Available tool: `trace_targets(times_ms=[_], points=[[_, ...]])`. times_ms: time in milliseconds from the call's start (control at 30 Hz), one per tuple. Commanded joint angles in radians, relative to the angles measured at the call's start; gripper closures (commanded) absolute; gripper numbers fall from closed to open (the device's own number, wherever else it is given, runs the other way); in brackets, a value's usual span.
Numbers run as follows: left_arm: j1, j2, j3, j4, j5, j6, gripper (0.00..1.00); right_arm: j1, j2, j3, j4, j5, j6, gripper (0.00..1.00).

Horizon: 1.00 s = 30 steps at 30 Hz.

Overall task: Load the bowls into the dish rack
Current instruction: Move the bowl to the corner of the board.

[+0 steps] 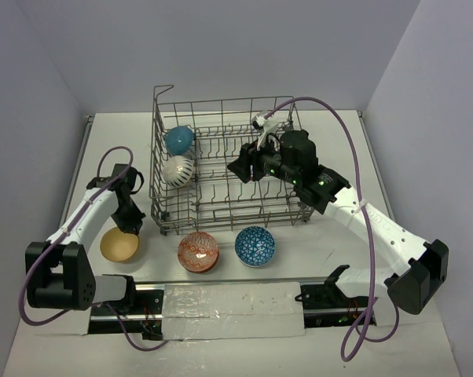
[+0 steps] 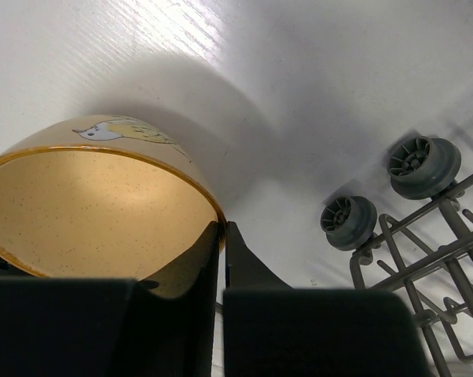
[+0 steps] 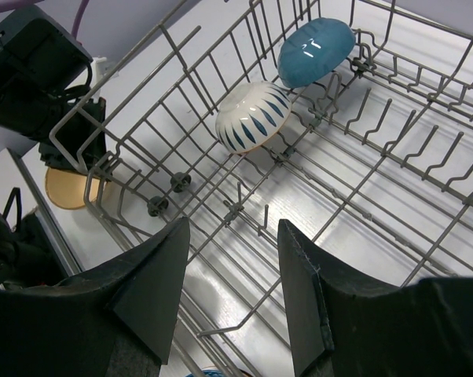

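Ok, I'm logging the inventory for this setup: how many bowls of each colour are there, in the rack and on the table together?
teal bowl: 1
white-and-blue bowl: 1
mustard bowl: 1
red patterned bowl: 1
blue patterned bowl: 1
Total: 5 bowls

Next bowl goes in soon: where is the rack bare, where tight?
Bare: in the dish rack, the tine rows right of the teal bowl and white bowl, under the open right claw. Also the table strip right of the blue bowl. Crowded: the rack's left end, and the front-left table with the red bowl and the yellow bowl in the left claw.
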State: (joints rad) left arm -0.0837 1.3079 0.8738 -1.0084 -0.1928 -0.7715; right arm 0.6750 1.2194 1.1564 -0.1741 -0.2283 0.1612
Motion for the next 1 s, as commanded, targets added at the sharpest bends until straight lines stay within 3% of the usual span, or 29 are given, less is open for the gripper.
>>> trace_targets(times_ms=[0,967], points=[[-0.005,0.016,0.034,0.001,0.026,0.014,0.92,-0.006,-0.023,-0.003,0.016,0.012,-0.015,0.44],[-0.014,0.128,0.212,0.014,0.004,0.023,0.94,-0.008,-0.011,-0.001,0.016,0.014,-0.019,0.44]])
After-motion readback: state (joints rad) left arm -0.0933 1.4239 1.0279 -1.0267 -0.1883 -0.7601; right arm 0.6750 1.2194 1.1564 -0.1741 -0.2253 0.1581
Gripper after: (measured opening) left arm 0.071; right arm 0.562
